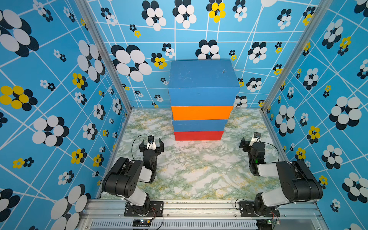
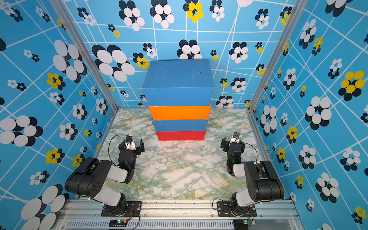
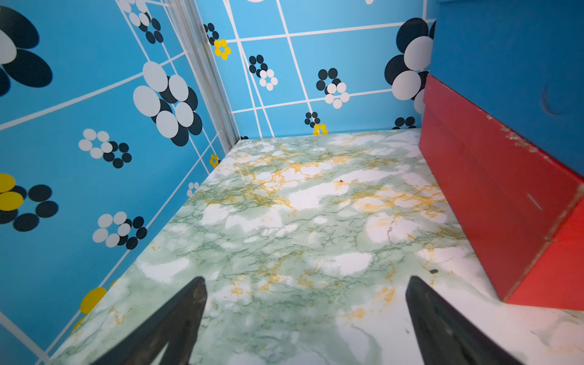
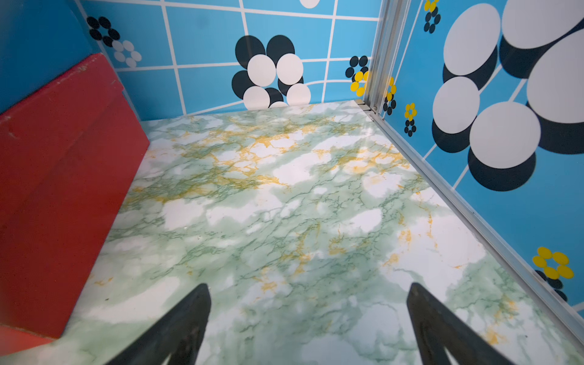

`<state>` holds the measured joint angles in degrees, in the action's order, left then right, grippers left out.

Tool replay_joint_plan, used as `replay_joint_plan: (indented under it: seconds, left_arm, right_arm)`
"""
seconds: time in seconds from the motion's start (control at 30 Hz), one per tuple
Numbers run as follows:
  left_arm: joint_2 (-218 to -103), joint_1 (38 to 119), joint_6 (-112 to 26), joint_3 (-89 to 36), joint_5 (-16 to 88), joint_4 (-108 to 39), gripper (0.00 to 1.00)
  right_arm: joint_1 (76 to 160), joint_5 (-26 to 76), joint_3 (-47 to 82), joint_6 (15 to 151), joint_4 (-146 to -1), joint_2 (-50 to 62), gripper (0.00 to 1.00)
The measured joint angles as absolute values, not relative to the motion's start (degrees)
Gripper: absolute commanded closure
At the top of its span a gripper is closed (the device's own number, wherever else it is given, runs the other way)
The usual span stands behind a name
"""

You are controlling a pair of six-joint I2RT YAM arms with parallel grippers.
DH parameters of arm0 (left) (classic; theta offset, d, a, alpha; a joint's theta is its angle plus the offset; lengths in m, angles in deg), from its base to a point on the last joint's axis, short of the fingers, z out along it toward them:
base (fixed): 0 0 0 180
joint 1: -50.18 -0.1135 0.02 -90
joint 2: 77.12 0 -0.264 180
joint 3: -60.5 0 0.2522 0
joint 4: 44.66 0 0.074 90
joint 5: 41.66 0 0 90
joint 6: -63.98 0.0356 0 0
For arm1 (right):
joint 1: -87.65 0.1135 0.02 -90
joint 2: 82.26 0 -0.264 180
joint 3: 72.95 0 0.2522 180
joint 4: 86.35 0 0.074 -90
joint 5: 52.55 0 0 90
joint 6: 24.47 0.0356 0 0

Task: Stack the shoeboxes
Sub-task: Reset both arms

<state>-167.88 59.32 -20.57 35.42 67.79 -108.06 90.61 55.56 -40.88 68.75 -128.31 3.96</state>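
No lettering, label, brand or number can be read in any view. The painted faces of the stacked shoeboxes (image 1: 201, 95) at 12 o'clock, the flower-patterned walls (image 1: 49, 79) and the marbled table (image 1: 189, 169) show only colour and pattern.

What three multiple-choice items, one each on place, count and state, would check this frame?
1. Which box of the stack rests on the table? A. red B. orange C. blue
2. How many blue boxes are stacked? A. one B. two C. three
3. The left claw is: A. open and empty B. shut on a box C. shut on nothing

Answers: 1 A, the red box is lowest. 2 B, the top blue box and the lower blue box under the orange box. 3 A, its fingers stand apart over bare table in the left wrist view.
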Motion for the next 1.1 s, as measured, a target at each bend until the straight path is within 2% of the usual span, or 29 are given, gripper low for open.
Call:
replay_joint_plan:
  seconds: [0.6, 1.1]
  left_arm:
    - [-168.1, 57.4, -22.6, 30.2, 64.3, -95.1, 0.01]
    - [-167.2, 52.2, -26.1, 26.4, 55.6, -86.5, 0.0]
  right_arm:
    - [90.6, 54.9, -38.3, 67.8, -122.1, 4.1, 0.01]
    - [90.2, 53.3, -37.3, 67.8, -120.1, 4.1, 0.01]
